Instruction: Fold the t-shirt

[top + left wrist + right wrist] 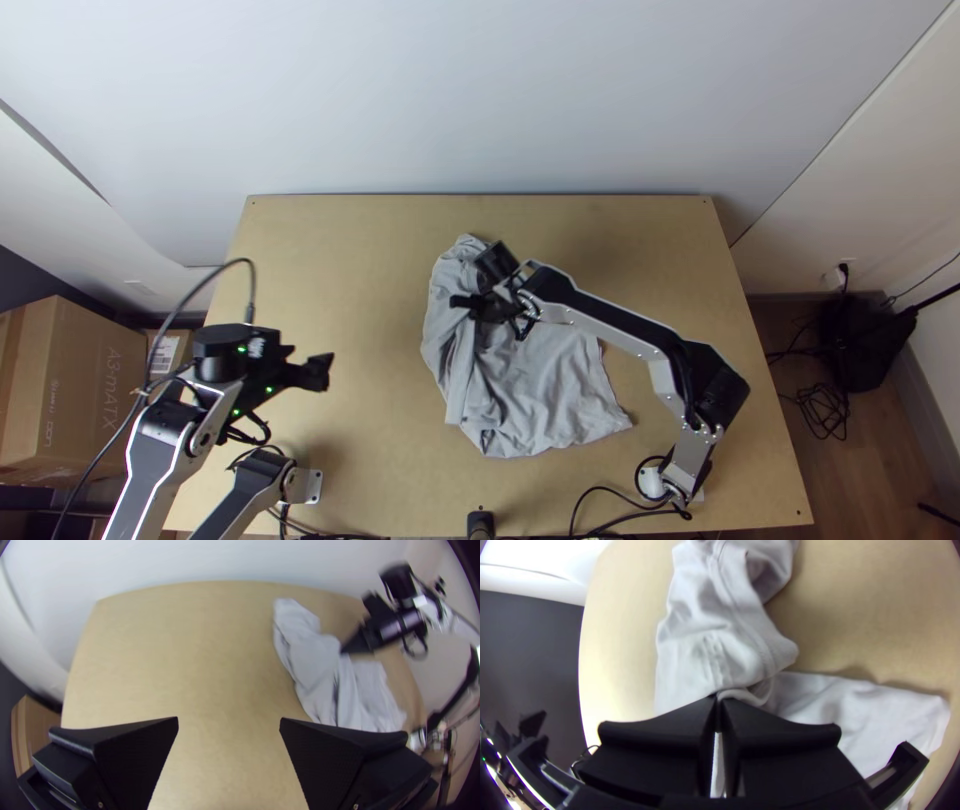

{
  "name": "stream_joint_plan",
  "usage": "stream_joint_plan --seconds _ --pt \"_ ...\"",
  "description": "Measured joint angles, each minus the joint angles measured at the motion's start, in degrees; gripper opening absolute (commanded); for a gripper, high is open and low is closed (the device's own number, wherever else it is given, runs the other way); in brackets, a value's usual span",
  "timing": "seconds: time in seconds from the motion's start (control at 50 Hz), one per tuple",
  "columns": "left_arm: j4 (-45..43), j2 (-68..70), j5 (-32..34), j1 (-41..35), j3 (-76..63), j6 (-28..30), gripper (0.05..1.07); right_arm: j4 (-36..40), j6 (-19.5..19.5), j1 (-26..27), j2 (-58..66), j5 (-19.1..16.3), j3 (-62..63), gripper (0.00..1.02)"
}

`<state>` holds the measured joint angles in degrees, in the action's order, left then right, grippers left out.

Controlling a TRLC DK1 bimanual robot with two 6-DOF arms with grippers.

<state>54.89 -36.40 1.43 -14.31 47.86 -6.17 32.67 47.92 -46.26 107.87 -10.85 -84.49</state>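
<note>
it looks like a robot workstation or small lab set up in an ordinary room; whether home or office, i cannot tell. the left arm (150, 470) and right arm (620, 325) stand along the near edge of a light wooden table (350, 230). a pale wall (450, 100) rises behind the table, a cardboard box (90, 390) sits left of it, and loose cables (825, 410) lie on wood-look floor (880, 450) to its right.

Free tabletop (350, 260) left of t-shirt (540, 390), right arm (615, 325) across its far part
</note>
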Motion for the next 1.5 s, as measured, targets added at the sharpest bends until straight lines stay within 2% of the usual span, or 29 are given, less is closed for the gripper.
stream_joint_plan --seconds 0.18,0.38,0.6,0.76,0.96,1.18,1.5 --pt "-1.3 -3.1 0.0 -10.6 -2.4 4.0 1.03 0.0 -0.7 5.0 -3.9 2.2 0.0 0.03" --pt "-9.9 -7.6 0.0 -23.3 -4.6 6.5 1.03 0.0 -2.1 8.4 -7.1 4.9 0.0 0.03" --pt "-18.4 -15.2 0.0 -32.0 -6.6 6.5 1.03 0.0 -3.7 11.6 -8.9 6.4 0.0 0.03" --pt "-25.6 -21.6 0.0 -37.6 -6.6 2.8 1.03 0.0 -4.7 12.8 -9.0 7.7 0.0 0.03" --pt "-34.6 -29.7 0.0 -42.0 -4.7 -5.7 1.03 0.0 -5.1 14.2 -9.0 8.7 0.0 0.03" --pt "-37.1 -41.4 0.0 -47.9 0.6 -9.9 1.03 -0.1 -7.5 17.0 -9.0 10.0 0.0 0.03" --pt "-37.9 -57.6 1.6 -52.4 16.8 -14.6 1.03 -2.1 -9.2 19.3 -9.0 10.5 -1.1 0.03"
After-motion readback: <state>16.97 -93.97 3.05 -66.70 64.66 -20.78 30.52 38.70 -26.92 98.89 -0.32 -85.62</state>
